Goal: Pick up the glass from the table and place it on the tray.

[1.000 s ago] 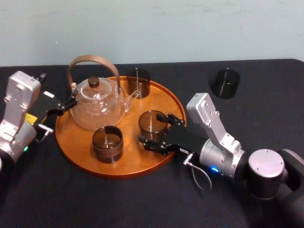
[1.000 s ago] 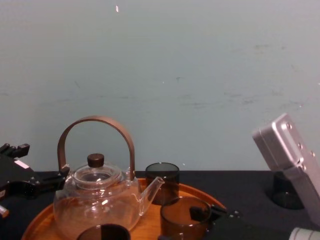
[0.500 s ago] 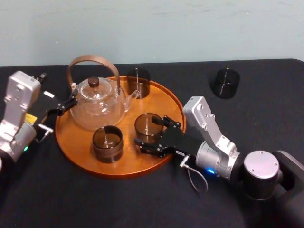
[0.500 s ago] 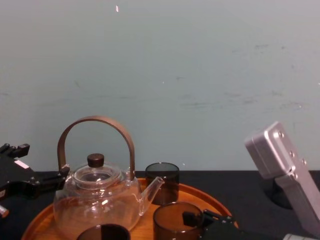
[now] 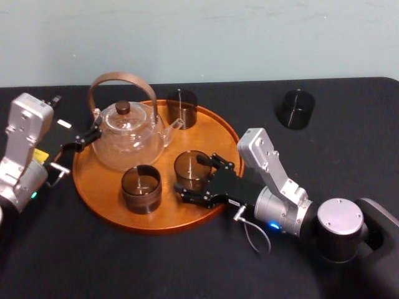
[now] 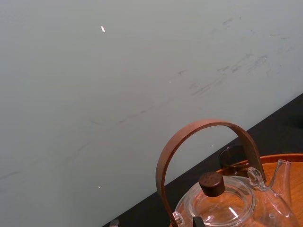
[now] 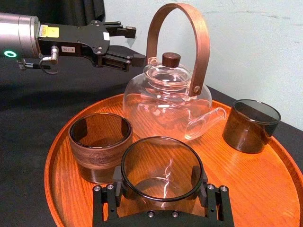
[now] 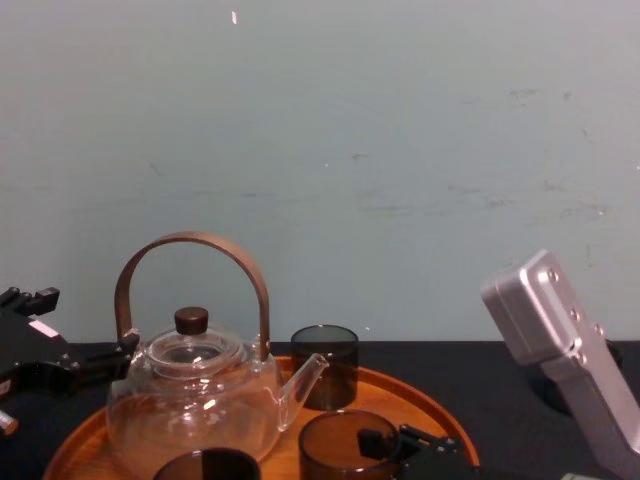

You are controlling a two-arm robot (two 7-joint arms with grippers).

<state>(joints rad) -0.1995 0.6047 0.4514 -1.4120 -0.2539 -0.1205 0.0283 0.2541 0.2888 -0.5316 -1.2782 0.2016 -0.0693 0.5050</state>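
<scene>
Smoky glass clamped between the jaws of the right gripper, low over the near-right part of the tray; resting on the wood or just clear of it, cannot tell. Just to its left, a wood-sleeved glass. Behind, a glass teapot and a dark glass by the far rim. Left gripper parked at the tray's left edge beside the teapot, jaws parted. Black cup well apart on the counter.
</scene>
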